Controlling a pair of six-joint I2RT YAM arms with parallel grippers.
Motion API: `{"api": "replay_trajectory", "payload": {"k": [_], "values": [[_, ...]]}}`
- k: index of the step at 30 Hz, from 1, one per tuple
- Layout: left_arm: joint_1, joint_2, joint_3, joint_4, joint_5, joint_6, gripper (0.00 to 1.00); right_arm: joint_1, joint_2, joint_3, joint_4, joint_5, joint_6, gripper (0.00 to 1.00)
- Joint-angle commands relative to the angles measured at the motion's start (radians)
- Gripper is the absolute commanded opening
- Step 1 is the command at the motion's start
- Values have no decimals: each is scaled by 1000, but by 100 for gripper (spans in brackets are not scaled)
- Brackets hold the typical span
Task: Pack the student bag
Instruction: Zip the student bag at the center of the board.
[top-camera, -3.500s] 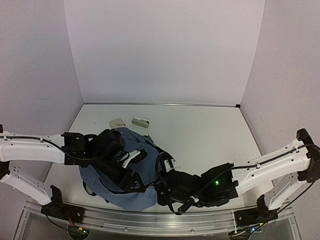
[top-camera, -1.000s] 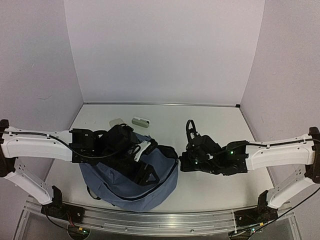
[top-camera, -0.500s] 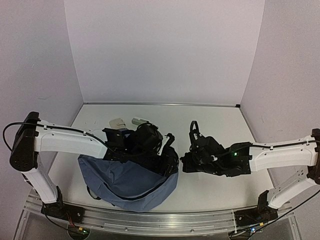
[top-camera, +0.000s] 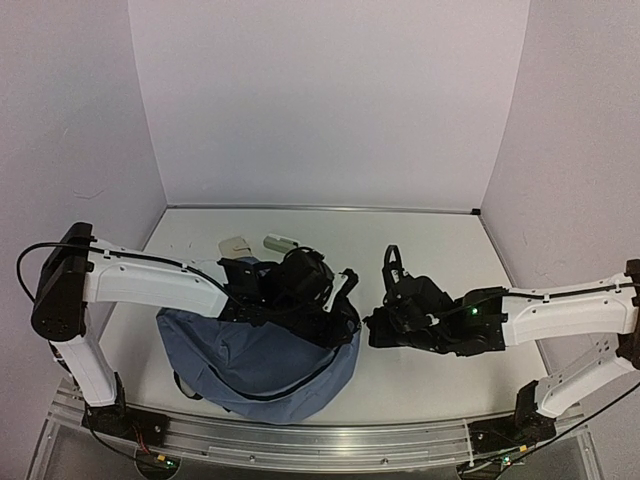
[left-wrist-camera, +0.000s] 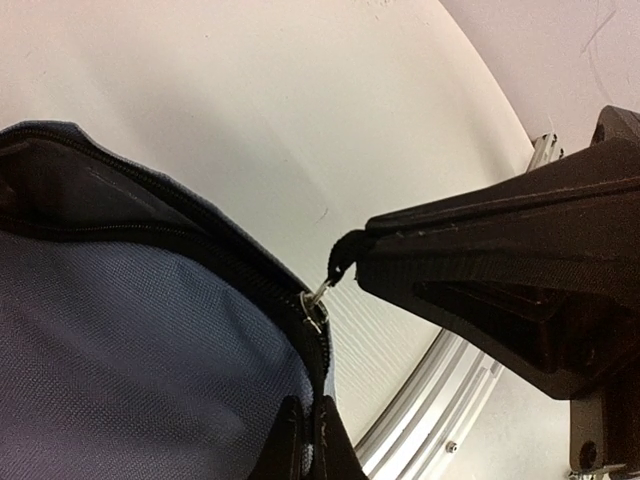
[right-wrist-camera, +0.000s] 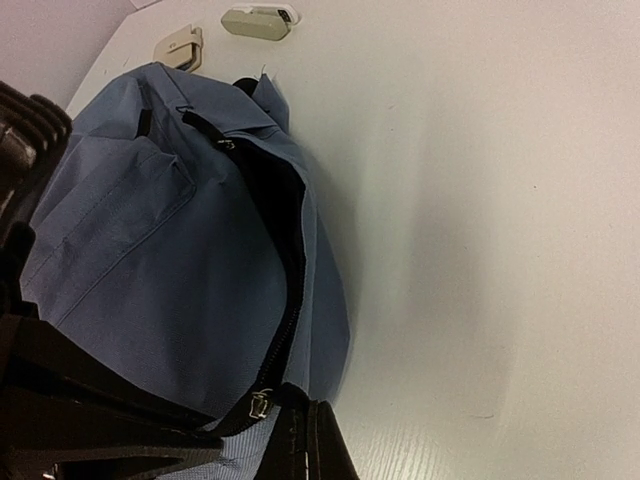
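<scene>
The student bag (top-camera: 250, 365) sits lower left of centre in the overhead view, zip gaping. The left gripper (left-wrist-camera: 305, 440) pinches tight on its blue edge, and the right gripper (right-wrist-camera: 308, 430) is clamped on the black zipper pull (left-wrist-camera: 340, 262).

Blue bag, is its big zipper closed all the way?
No, the student bag has its zipper gaping open, dark inside showing.

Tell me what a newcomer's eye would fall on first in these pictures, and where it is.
The big dusty-blue student bag lies slumped at the near left of the table, its zip open. Both grippers meet at its right corner: the right gripper pinches the black zip pull, and the left gripper is shut on the fabric edge beside it.
</scene>
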Motion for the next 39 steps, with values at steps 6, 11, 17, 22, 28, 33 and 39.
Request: {"api": "replay_trajectory", "payload": {"k": [6,11,17,22,28,33,39], "values": [[-16,-69,-117,136,183,-15,0,-51,6,16,108,22,-3,0],[-33,-79,-142,112,240,-7,0,-109,38,38,147,-30,-50,0],[-44,-121,-184,93,264,-15,0,-161,83,43,211,-94,-82,0],[-57,-140,-216,78,306,-24,0,-186,127,62,265,-136,-104,0],[-66,-151,-226,28,349,-12,0,-210,186,114,278,-150,-141,0],[-67,-173,-239,-11,366,0,0,-230,242,161,284,-162,-170,0],[-67,-189,-243,-41,393,6,0,-242,315,225,310,-195,-204,0]]}}
